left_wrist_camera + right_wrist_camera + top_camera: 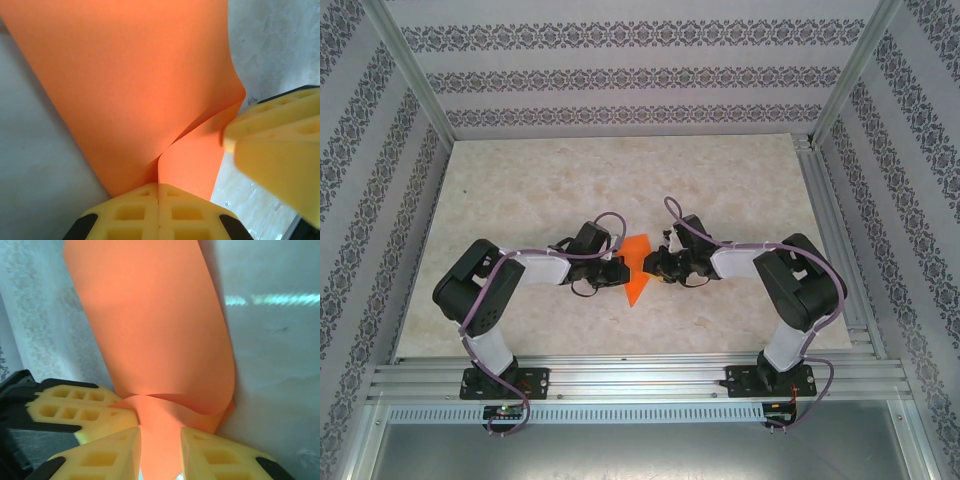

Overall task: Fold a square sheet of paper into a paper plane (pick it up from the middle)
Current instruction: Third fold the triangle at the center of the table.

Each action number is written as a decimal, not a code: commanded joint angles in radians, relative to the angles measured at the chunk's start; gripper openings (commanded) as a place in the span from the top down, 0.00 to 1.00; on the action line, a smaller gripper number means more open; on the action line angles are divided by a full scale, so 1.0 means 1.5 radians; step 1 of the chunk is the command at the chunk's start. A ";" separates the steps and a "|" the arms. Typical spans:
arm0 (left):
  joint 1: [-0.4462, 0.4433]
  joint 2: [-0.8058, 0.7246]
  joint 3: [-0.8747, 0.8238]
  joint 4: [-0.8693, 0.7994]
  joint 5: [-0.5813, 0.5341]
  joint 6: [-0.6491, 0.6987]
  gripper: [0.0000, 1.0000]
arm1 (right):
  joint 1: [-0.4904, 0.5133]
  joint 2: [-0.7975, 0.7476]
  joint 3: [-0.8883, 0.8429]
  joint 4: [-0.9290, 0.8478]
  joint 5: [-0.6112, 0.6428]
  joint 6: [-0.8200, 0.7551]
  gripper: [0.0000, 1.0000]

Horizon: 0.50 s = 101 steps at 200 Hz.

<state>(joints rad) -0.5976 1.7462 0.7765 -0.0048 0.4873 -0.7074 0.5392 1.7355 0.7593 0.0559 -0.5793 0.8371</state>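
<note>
The orange sheet of paper (636, 272) is held up off the table between both grippers, bent into curved layers, and tapers to a point towards the near side. My left gripper (618, 268) is shut on its edge, the yellow fingers (131, 212) pressed together with the paper (140, 75) rising out of their seam. My right gripper (654, 265) faces it from the right. Its jaws stand apart around a flap of the paper (150, 315), whose curled lower fold hangs in the gap of the right gripper (161, 440). The fingertips (210, 447) look clear of the flap.
The two grippers nearly touch over the middle of the beige marbled tabletop (620, 180). Patterned walls enclose the table on three sides, and an aluminium rail (640, 375) runs along the near edge by the arm bases.
</note>
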 commanded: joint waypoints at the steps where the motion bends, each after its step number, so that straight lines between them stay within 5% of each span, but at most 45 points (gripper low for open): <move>1: -0.004 -0.010 -0.022 -0.019 -0.027 -0.007 0.96 | -0.021 -0.041 0.006 -0.002 -0.012 -0.023 0.73; 101: -0.004 -0.004 -0.019 -0.028 -0.030 -0.006 0.96 | -0.023 0.055 0.060 -0.065 0.025 -0.065 0.73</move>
<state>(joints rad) -0.5976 1.7409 0.7685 0.0002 0.4835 -0.7151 0.5018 1.7729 0.8055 0.0269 -0.5957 0.8047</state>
